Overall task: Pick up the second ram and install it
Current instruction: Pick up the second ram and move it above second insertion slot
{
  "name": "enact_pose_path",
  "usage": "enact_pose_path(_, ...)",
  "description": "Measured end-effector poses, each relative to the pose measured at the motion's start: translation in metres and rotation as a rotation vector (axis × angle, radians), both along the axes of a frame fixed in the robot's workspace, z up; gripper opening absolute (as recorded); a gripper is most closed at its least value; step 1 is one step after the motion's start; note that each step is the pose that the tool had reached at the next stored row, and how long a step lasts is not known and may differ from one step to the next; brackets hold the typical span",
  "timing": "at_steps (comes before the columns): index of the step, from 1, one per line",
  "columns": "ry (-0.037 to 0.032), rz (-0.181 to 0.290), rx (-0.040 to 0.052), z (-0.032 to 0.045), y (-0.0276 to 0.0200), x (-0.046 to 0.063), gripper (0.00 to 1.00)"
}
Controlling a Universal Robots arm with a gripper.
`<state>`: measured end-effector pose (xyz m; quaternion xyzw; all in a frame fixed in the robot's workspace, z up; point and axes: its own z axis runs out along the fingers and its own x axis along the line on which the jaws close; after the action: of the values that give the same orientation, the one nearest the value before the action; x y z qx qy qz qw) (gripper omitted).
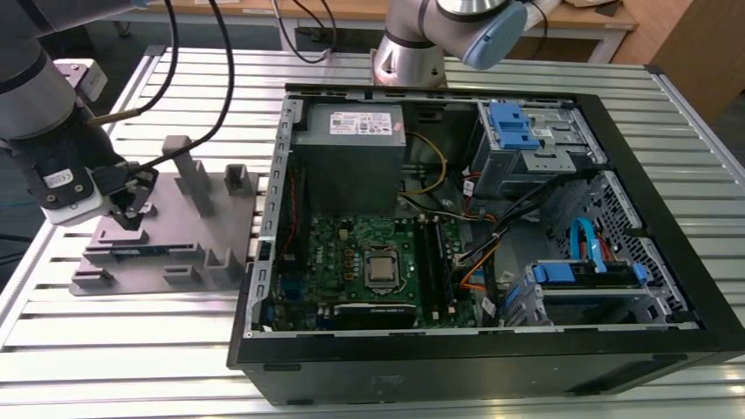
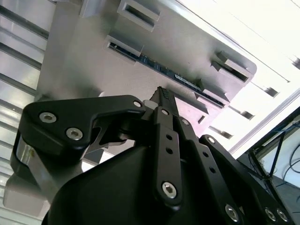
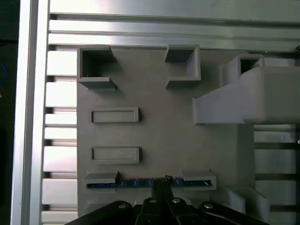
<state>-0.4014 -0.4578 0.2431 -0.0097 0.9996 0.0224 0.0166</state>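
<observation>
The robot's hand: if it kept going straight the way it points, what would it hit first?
Most likely the dark blue-green RAM stick standing on edge in the grey fixture tray; the hand points right at it, though the gap is hard to judge.

- Table (image 1: 140,349): silver, slatted, carrying everything.
- Tray (image 1: 128,271): grey, with upright posts and slots, on the table at the exterior view's left, just beside the case. It also appears in the first wrist view (image 3: 164,122) and the second wrist view (image 2: 79,61).
- Case (image 1: 466,367): black, lying on its side, open.
- Motherboard (image 1: 338,253): green, inside the case, with a silver CPU (image 1: 381,269) on it.
- Power supply (image 1: 349,144): grey box at the case's far end.
- Drive brackets (image 1: 512,127): blue, at the exterior view's right.
- Cables (image 1: 437,166): yellow, black and orange, between the power supply and the brackets.
</observation>
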Motion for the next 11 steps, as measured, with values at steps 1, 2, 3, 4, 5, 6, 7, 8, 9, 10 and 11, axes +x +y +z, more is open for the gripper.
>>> enact_pose_path(1, 0.0, 0.018, 0.0, -0.0001, 0.0, 0.0, 0.11)
enact_pose_path(2, 0.0, 0.036, 0.0, -0.0002, 0.0, 0.0, 0.11)
enact_pose_path(3, 0.0, 0.055, 0.0, -0.0003, 0.0, 0.0, 0.11)
enact_pose_path(4, 0.0, 0.073, 0.0, -0.0004, 0.0, 0.0, 0.11)
enact_pose_path(5, 0.0, 0.092, 0.0, -0.0005, 0.0, 0.0, 0.11)
enact_pose_path(6, 0.0, 0.11, -0.0001, -0.0006, 0.0, 0.0, 0.11)
enact_pose_path(7, 0.0, 0.127, 0.0, -0.0007, 0.0, 0.0, 0.11)
enact_pose_path(8, 0.0, 0.146, 0.0, -0.0008, 0.0, 0.0, 0.11)
enact_pose_path(9, 0.0, 0.164, 0.0, -0.0009, 0.0, 0.0, 0.11)
enact_pose_path(10, 0.0, 0.182, 0.0, -0.001, 0.0, 0.0, 0.11)
enact_pose_path(11, 0.0, 0.2, 0.0, -0.001, 0.0, 0.0, 0.11)
